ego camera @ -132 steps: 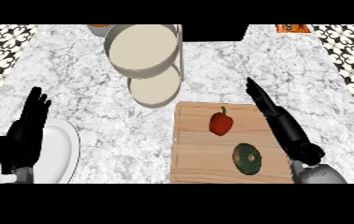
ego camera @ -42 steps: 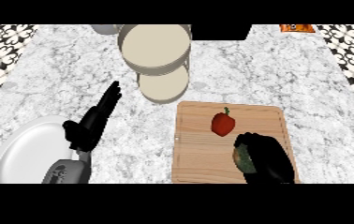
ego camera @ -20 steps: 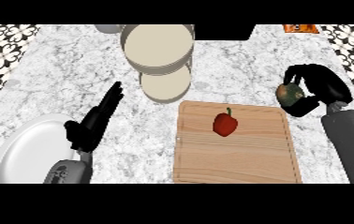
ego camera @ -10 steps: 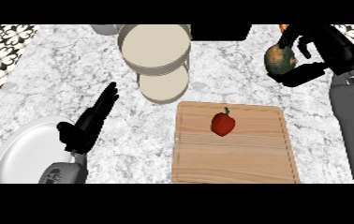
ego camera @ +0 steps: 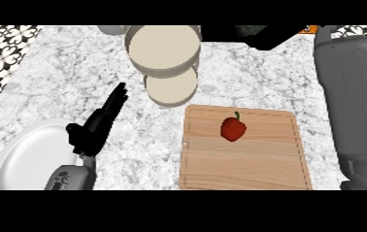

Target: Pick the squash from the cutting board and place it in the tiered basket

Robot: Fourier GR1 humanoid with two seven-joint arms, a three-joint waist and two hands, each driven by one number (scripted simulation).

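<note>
The dark green squash (ego camera: 249,30) is up at the view's far edge, right of the tiered basket, and mostly hidden. My right hand (ego camera: 273,38) is curled round it, with the grey forearm running up the right side. The tiered basket shows a wide beige upper tier (ego camera: 163,49) and a smaller lower tier (ego camera: 171,88) at the top centre. The wooden cutting board (ego camera: 247,165) lies at lower right and carries only a red pepper (ego camera: 234,128). My left hand (ego camera: 94,127) rests open at lower left, fingers straight.
A white plate (ego camera: 25,154) sits at the lower left, beside my left forearm. An orange item (ego camera: 309,29) peeks in at the top right. A patterned strip borders the marble counter at the far left.
My right hand has carried the squash off the cutting board, up the right side and leftward toward the tiered basket. The left hand has moved to the right.
</note>
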